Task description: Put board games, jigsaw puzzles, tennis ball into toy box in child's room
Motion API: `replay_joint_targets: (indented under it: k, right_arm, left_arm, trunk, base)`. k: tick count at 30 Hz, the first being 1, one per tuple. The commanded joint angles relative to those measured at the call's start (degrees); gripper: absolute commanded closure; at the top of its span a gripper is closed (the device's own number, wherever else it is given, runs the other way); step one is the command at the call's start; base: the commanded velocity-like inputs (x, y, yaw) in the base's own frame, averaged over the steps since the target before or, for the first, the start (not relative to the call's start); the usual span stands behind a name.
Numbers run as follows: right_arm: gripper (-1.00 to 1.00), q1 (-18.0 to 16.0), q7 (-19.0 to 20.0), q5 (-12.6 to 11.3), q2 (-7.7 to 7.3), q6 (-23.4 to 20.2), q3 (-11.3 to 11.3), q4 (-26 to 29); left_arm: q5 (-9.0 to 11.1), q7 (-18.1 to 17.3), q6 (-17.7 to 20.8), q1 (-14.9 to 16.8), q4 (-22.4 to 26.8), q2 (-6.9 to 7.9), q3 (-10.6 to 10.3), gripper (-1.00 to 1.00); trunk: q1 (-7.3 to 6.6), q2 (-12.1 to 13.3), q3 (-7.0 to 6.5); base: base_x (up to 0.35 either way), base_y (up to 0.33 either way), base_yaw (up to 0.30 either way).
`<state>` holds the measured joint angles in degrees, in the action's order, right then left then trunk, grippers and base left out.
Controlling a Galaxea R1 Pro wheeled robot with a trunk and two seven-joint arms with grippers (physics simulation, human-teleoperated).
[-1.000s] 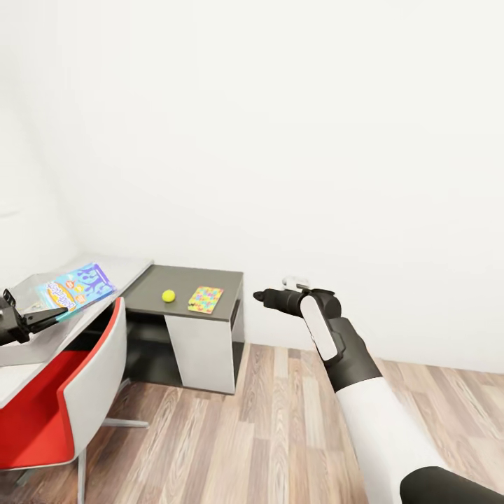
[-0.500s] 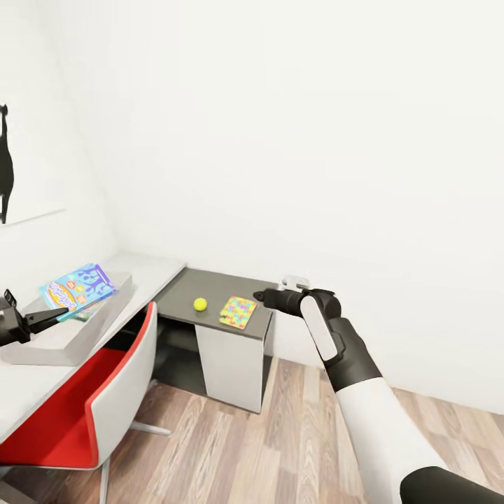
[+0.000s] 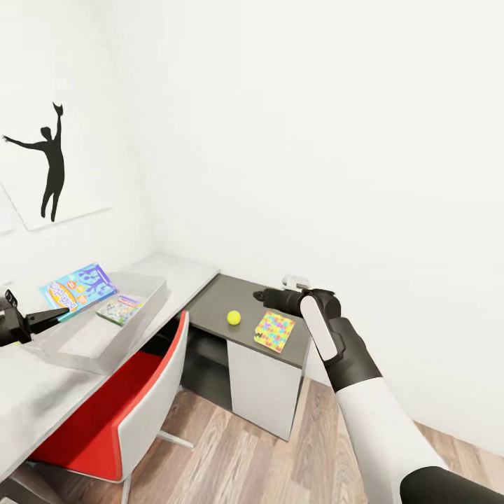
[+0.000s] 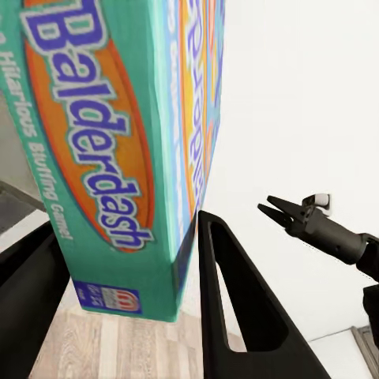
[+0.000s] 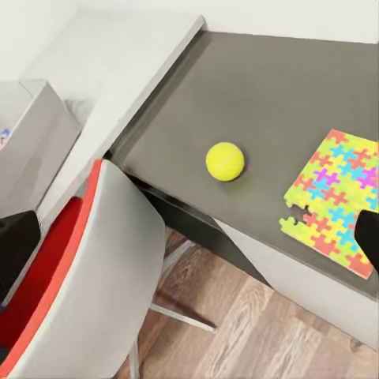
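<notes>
1 board game (image 3: 77, 287) in left hand (image 3: 31, 323), above toy box (image 3: 150, 297) rim

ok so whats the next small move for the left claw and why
Probably carry the game forward and lower it into the toy box. The left claw grips the Balderdash box between its fingers, held just short of the open box, where another item already lies.

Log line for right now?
left gripper: shut on board game | right gripper: open, empty | tennis ball, jigsaw puzzle: on table
</notes>
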<state>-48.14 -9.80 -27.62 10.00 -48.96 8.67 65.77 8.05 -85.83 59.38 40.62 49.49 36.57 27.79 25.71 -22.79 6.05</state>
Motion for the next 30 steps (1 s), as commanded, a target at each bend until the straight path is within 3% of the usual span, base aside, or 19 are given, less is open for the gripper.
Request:
replay_joint_targets:
  k: [1,13,30]
  right_arm:
    - [-1.00,0.0,-0.6,-0.6,0.00,-0.2,0.0,0.1]
    - [-1.00,-0.1,-0.6,-0.4,0.00,-0.1,0.0,0.1]
    - [-1.00,0.0,-0.6,-0.3,0.00,-0.1,0.0,0.1]
  left_arm:
    - [0.1,-0.2,0.6,0.1,0.0,-0.03,0.0,1.00]
    - [0.1,-0.3,0.6,0.1,0.0,-0.15,0.1,1.00]
    - [0.1,-0.3,0.6,0.1,0.0,-0.34,0.1,1.00]
  trunk:
    - [0.07,-0.1,0.13]
    - [0.07,-0.1,0.13]
    - [0.07,-0.1,0.13]
  base:
    - [0.335,0.002,0.291]
    - [0.335,-0.014,0.291]
    - [0.318,-0.124,0.289]
